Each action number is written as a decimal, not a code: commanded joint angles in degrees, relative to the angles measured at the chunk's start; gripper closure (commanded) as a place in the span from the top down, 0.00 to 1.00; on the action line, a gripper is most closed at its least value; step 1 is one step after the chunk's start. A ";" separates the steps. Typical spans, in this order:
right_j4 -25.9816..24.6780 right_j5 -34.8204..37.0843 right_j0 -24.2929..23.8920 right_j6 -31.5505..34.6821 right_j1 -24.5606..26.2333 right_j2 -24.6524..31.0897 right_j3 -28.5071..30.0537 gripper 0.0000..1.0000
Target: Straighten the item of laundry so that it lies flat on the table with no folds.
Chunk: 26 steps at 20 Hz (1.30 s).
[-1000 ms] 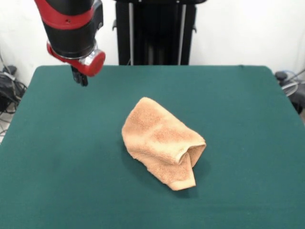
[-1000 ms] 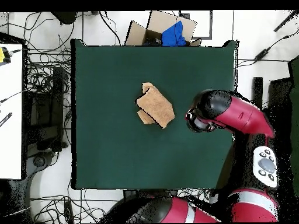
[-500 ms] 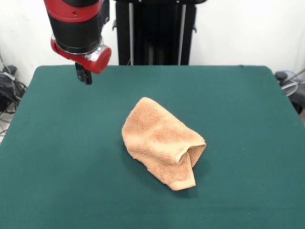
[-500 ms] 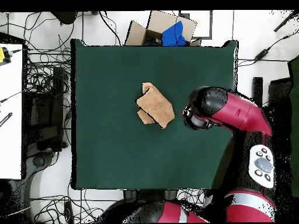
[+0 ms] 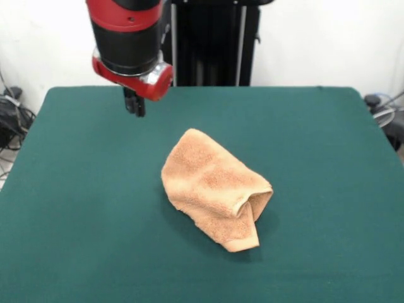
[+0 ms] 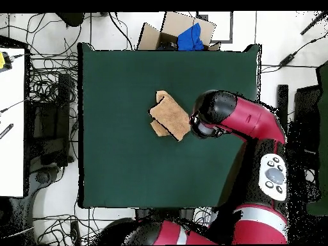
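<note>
Right now the towel (image 5: 214,188) sits crumpled near the middle of the table (image 5: 76,208), folded over itself, one corner tucked under and a doubled flap hanging at the near end in the front view. No flat single layer anywhere, so the task looks barely started.

Arm (image 6: 250,122) comes in from above, and the claw (image 5: 134,106) hangs in the air over bare table, up and to the left of the towel in the front view, not touching it. Overhead, the arm's head sits just beside the towel's edge. I cannot tell whether the claw is open or closed; only a dark stub shows under the red ring.

Risks, as I judge them:
- Pinching the thick folded part would catch two or more layers, so a pull just drags the whole bundle instead of opening it.
- Coming down on the rounded far edge rather than a free corner may slide the towel over the cloth top.
- Pressing too deep could snag the green table cover.
- The tucked corner may stay hidden under the pile.
</note>
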 commanded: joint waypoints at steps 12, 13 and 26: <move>10.43 -4.16 8.62 18.61 3.45 3.98 2.57 0.00; 11.08 -4.23 9.13 19.42 3.55 3.55 2.40 0.00; 15.73 -3.94 14.61 27.86 10.69 -1.80 -7.28 0.00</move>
